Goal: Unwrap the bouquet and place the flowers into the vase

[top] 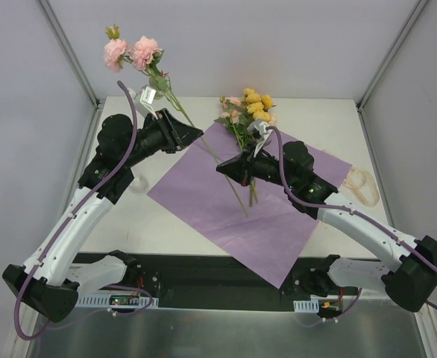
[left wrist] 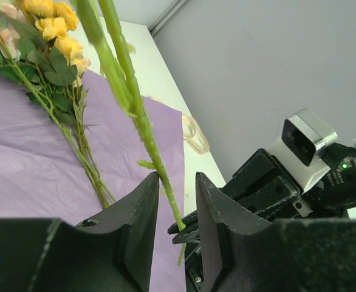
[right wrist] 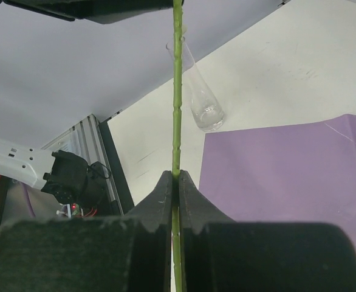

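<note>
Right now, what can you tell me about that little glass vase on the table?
The vase is small and made of clear glass, with a narrow neck that widens to a broader base. It looks empty. It stands on its base on the white table, just off a corner of the purple paper and apparently not touching it. Nothing grips it. The green stem only crosses in front of it in the right wrist view.

Both arms same deal: left arm (top: pixel 71 233) and right arm (top: pixel 368 227) have white shells on the long links, chunky matte-black joints, a purple cable (top: pixel 133 119) trailing along each, blocky black fingers (left wrist: pixel 138 225).
</note>
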You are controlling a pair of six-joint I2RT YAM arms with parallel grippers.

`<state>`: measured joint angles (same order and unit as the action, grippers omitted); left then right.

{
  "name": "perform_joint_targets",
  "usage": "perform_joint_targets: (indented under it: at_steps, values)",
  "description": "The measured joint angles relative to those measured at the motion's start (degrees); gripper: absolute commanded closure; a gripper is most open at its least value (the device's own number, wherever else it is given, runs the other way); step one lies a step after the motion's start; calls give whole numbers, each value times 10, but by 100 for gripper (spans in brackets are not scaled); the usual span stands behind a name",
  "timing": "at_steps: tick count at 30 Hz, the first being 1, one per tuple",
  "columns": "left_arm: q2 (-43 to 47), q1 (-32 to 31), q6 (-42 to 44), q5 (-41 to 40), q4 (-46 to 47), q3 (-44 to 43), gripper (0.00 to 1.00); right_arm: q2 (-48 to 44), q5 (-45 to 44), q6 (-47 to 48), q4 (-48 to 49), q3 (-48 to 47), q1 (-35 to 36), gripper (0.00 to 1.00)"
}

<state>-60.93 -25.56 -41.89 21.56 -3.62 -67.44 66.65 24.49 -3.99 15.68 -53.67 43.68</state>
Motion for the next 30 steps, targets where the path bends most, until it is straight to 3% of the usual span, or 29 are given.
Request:
perform_joint_targets:
  at_steps: [14, 30]
  values:
    - [31, 0, 10, -26, -1, 9, 67, 1, 0, 1, 6, 0, 21, 99]
    - [33, 0, 10, -26, -1, 9, 73, 0, -5, 13, 7, 0, 33, 99]
